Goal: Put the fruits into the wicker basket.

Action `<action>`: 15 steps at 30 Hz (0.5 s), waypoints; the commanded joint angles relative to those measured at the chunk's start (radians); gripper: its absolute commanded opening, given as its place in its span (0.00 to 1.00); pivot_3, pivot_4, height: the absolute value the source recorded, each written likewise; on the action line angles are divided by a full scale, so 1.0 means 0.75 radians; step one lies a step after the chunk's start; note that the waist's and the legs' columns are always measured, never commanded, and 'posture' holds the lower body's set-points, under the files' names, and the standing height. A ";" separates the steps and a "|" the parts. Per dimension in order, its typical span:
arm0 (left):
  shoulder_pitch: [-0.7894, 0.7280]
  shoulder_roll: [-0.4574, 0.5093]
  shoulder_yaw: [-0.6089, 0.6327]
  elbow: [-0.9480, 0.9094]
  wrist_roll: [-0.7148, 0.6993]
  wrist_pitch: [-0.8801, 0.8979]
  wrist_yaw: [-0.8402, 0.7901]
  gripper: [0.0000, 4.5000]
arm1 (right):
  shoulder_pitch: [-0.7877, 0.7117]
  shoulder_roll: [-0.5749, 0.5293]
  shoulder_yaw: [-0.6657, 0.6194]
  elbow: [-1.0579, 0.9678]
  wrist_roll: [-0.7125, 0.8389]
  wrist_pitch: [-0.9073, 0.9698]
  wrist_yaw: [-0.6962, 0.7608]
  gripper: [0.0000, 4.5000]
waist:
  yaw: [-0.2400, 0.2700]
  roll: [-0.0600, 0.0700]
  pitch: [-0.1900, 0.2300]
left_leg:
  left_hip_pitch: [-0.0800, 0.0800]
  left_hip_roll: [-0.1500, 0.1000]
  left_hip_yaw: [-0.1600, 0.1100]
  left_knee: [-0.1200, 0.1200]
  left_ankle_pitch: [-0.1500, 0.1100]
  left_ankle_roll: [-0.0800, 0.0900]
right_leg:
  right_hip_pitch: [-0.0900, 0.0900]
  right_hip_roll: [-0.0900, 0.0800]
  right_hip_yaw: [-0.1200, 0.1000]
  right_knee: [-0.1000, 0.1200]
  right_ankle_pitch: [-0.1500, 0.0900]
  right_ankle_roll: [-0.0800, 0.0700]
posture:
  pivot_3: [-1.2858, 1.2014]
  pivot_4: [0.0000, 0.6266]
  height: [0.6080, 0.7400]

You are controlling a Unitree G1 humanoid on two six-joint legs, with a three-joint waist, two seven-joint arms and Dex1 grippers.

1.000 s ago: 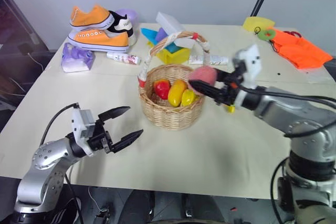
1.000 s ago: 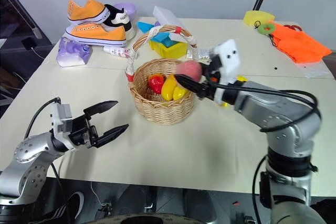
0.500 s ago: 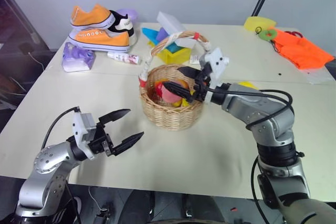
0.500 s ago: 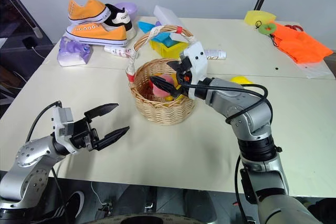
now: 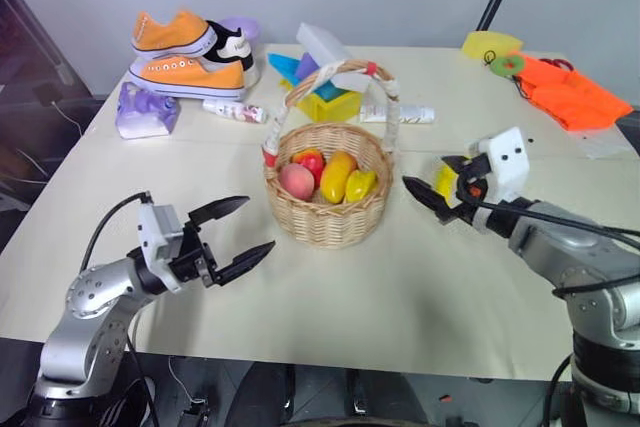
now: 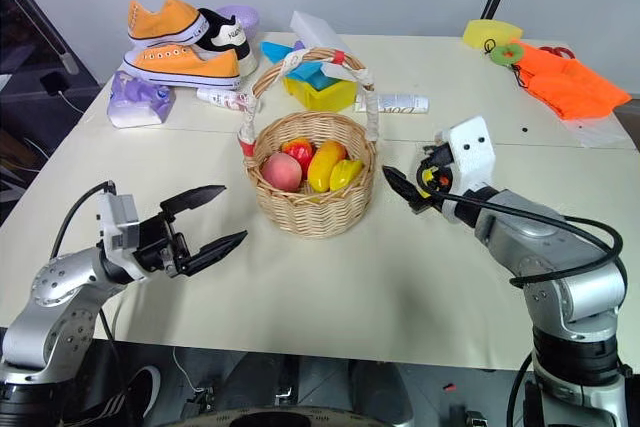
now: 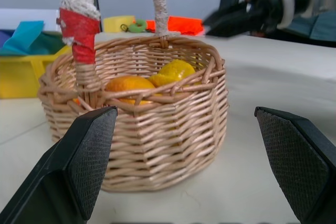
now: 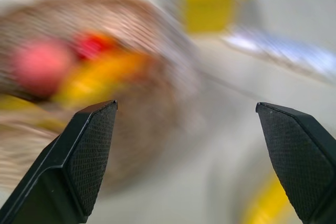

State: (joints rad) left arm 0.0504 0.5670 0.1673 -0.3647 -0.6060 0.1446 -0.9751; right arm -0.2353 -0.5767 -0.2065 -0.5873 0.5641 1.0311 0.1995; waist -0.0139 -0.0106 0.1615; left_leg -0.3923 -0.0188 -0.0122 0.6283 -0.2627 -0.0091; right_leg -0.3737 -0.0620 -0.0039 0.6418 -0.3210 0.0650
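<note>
The wicker basket (image 5: 326, 215) stands mid-table, and four of the fruits lie in it: a pink peach (image 5: 296, 181), a red apple (image 5: 311, 159), a mango (image 5: 338, 176) and a small yellow fruit (image 5: 360, 185). Right of the basket my right gripper (image 5: 428, 179) moves well above the table, open and empty, pointing toward the basket. The yellow banana (image 5: 446, 183) lies on the table just behind its fingers, partly hidden. My left gripper (image 5: 258, 224) is open and empty, a short way left of the basket and facing it (image 7: 157, 124).
At the back stand orange sneakers (image 5: 190, 52), a purple pouch (image 5: 145, 109), a yellow box of coloured blocks (image 5: 330, 97) and two small tubes (image 5: 235, 110). An orange cloth (image 5: 570, 92) and a yellow object (image 5: 492, 44) lie at the far right. A black pole rises behind.
My right gripper carried the peach over the basket and opened. The peach now lies in the basket. The gripper then swung right and down, ending beside the banana. The left arm kept still.
</note>
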 commanded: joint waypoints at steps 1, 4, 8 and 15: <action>-0.031 0.027 -0.030 -0.025 -0.004 0.002 -0.043 1.00 | -0.020 0.059 0.036 -0.019 -0.111 -0.014 -0.132 0.98 | -0.002 0.000 0.000 | 0.000 0.000 0.000 0.000 0.000 0.000 | 0.000 0.000 0.000 0.000 0.000 0.000 | 0.52 0.24 1.00; -0.044 0.037 -0.038 -0.023 0.008 -0.002 -0.051 1.00 | -0.046 0.109 0.079 0.040 -0.181 -0.047 -0.178 0.98 | 0.000 0.000 0.000 | 0.000 0.000 0.000 0.000 0.000 0.000 | 0.000 0.000 0.000 0.000 0.000 0.000 | 0.52 0.24 1.00; -0.041 0.039 -0.034 -0.033 -0.001 0.011 -0.038 1.00 | -0.126 0.178 0.126 0.142 -0.263 -0.028 -0.242 0.98 | -0.001 0.000 0.000 | 0.000 0.000 0.001 0.000 0.000 0.000 | 0.000 0.000 0.000 0.000 0.000 0.001 | 0.52 0.24 1.00; -0.012 0.026 -0.034 -0.077 -0.002 0.033 0.009 1.00 | -0.250 0.258 0.130 0.326 -0.378 0.041 -0.333 0.98 | 0.000 0.001 0.000 | 0.000 0.000 0.001 0.000 0.000 0.000 | 0.000 0.000 0.000 0.000 0.001 0.001 | 0.52 0.24 1.00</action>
State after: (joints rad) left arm 0.0394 0.5853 0.1328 -0.3779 -0.6001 0.1702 -0.9774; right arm -0.3869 -0.3895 -0.0850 -0.3471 0.3057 1.0641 -0.0338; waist -0.0136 -0.0102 0.1617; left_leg -0.3924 -0.0188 -0.0114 0.6284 -0.2627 -0.0091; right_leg -0.3739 -0.0620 -0.0039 0.6418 -0.3205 0.0657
